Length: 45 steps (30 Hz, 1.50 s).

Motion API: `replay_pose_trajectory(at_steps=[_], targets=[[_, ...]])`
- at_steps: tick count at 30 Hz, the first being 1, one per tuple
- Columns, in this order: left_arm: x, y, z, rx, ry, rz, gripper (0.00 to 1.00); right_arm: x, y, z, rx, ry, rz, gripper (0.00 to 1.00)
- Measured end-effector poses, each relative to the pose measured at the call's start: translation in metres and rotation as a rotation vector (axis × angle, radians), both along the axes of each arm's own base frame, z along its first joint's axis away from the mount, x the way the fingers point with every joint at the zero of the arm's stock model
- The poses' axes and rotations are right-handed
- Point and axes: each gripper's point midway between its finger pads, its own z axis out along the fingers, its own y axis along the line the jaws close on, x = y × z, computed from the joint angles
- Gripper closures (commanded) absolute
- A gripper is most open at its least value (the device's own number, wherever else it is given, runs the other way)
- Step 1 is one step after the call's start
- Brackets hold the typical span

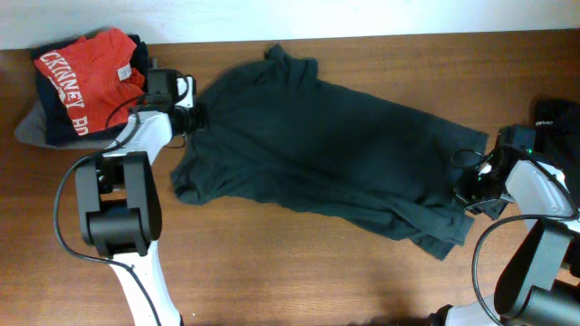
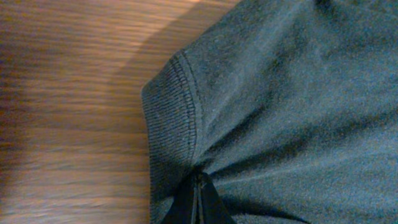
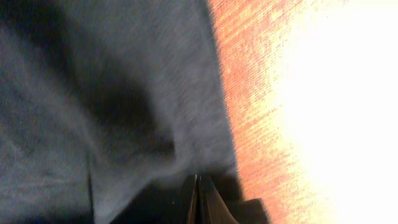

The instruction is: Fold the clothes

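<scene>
Wooden table (image 1: 272,267), dark T-shirt (image 1: 335,154) spread out, left gripper (image 1: 198,116) and right gripper (image 1: 468,194) pinching its ends

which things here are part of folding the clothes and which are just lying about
Part of the job: dark green t-shirt; left gripper and right gripper, both shut on its edges.
Lying about: red shirt with white lettering, beyond the left arm.

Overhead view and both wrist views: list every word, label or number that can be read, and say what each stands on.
"CKINNEY": white letters on the red shirt; the start is hidden by a fold.
Line below it: begins like "B", too cut off to read.
dark T-shirt: no text showing.
Wrist views: no text.
</scene>
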Motion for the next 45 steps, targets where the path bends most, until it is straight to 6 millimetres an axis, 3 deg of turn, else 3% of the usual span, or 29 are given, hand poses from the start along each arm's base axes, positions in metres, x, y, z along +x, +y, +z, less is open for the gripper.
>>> replay_pose_trajectory(at_steps=[7, 12, 21, 31, 34, 39, 45], targets=[[-0.011, 0.016, -0.002, -0.007, 0.055, 0.032, 0.99, 0.022, -0.009, -0.002, -0.032, -0.080, 0.000, 0.96], [-0.022, 0.019, -0.003, -0.028, 0.114, 0.079, 0.99, 0.039, -0.010, -0.031, -0.003, -0.097, 0.006, 0.96], [-0.055, 0.021, -0.004, -0.058, 0.265, 0.163, 0.99, 0.081, -0.020, -0.032, 0.013, -0.182, 0.021, 0.96], [-0.102, 0.016, -0.007, -0.107, 0.481, 0.315, 0.99, 0.110, -0.030, -0.027, 0.006, -0.214, 0.036, 0.96], [-0.123, 0.013, -0.007, -0.119, 0.574, 0.361, 0.99, 0.119, -0.036, -0.024, -0.009, -0.224, 0.041, 0.96], [-0.139, 0.003, -0.006, -0.168, 0.652, 0.393, 0.99, 0.137, -0.046, -0.008, -0.047, -0.269, 0.045, 0.96], [-0.154, -0.028, -0.006, -0.198, 0.722, 0.380, 0.99, 0.144, -0.051, 0.005, -0.062, -0.277, 0.047, 0.96]])
